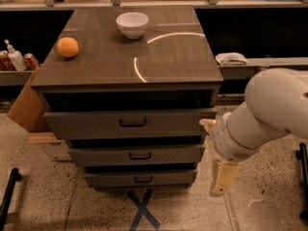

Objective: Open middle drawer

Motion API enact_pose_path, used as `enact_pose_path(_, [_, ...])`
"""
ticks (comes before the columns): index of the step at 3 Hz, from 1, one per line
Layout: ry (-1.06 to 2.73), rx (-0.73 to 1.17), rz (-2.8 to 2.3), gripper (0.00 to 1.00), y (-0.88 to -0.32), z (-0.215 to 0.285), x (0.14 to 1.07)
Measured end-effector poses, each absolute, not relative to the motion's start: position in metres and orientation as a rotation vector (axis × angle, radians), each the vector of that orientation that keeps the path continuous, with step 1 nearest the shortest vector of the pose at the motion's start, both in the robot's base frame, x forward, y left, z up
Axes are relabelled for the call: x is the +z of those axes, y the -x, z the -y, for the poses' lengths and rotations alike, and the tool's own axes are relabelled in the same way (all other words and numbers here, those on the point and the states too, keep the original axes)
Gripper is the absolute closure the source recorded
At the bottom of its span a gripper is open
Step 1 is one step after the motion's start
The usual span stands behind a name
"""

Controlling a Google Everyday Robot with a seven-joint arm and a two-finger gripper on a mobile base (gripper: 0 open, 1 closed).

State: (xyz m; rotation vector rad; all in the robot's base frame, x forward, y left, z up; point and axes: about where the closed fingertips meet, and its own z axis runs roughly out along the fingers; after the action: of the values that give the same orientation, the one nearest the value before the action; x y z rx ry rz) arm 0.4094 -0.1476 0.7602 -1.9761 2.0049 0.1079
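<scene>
Nearest to us, the speckled floor [269, 211] carries a blue tape cross [143, 210] just in front of the cabinet [38, 83]. To the right of the cross, the gripper [223, 178] hangs low beside the cabinet's lower right corner, pointing down toward the floor. It has hold of nothing, and it is fully open. Above it, the bulky white arm [269, 109] fills the right side of the view, level with the drawers.

The cabinet shows three grey-brown fronts stacked one above another, each with a small dark bar handle. The bottom drawer [110, 179] is the shortest and narrowest. The middle drawer [106, 156] sits directly above it and below the top drawer [86, 124], with a dark gap showing above each front. The gripper is well to the right of the middle drawer's handle and touches none of the fronts.

The cabinet's glossy brown top reflects two bright curved streaks of light. An orange [68, 47] rests near its left edge, and a white bowl [132, 24] stands further back near the centre.

A cardboard box [24, 105] leans against the cabinet's left side. Behind, a low shelf holds a white bottle [15, 57] and a red can [32, 60] at the left, and a folded pale cloth [231, 58] at the right.
</scene>
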Motion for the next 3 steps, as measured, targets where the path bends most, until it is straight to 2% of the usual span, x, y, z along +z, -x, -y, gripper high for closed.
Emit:
enact_pose_path(1, [1.983, 0.171, -1.94, 0.0, -0.42, 0.118, 0.707])
enact_pose_path(3, [2.058, 0.112, -1.926, 0.0, -0.428, 0.117, 0.673])
